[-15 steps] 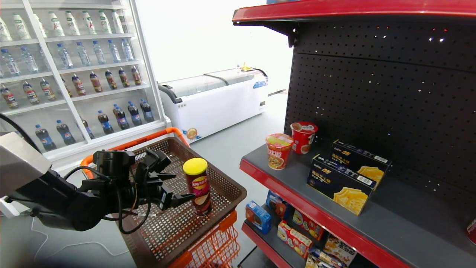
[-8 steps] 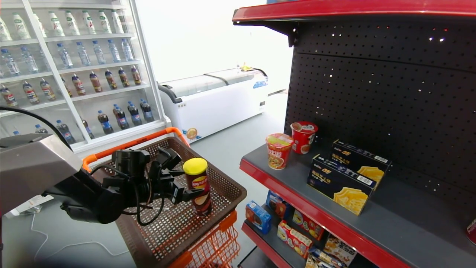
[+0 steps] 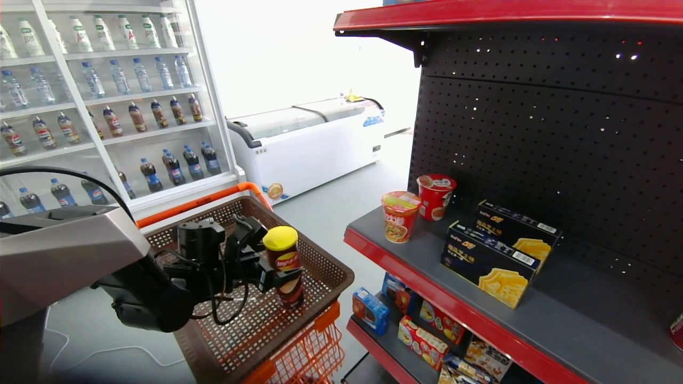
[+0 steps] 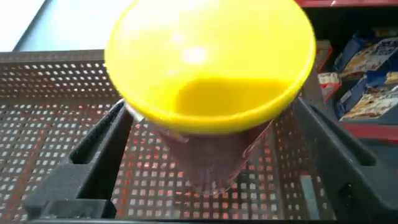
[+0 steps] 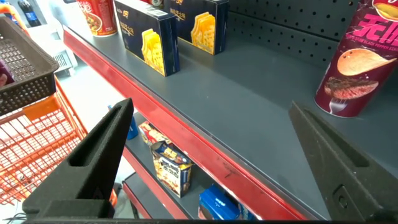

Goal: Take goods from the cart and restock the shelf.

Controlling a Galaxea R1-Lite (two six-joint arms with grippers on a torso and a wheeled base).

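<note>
A tall chips can (image 3: pixel 283 266) with a yellow lid (image 4: pixel 211 68) stands upright in the brown mesh basket (image 3: pixel 325 269) on top of the orange cart (image 3: pixel 309 352). My left gripper (image 3: pixel 278 273) is open, level with the can's middle, one finger on each side of it (image 4: pixel 210 134). My right gripper (image 5: pixel 211 109) is open and holds nothing, hovering in front of the grey shelf board (image 5: pixel 242 106). A second chips can (image 5: pixel 357 62) stands on that board beside it, seen at the head view's right edge (image 3: pixel 677 326).
On the shelf (image 3: pixel 565 320) stand two cup noodles (image 3: pixel 400 216) and two dark snack boxes (image 3: pixel 491 264). Packets fill the lower shelf (image 3: pixel 421 336). A drinks fridge (image 3: pixel 106 106) and a chest freezer (image 3: pixel 309 138) stand behind the cart.
My left arm has moved right toward the chips can, bringing the open fingers from beside it to around it. The can has not moved.
</note>
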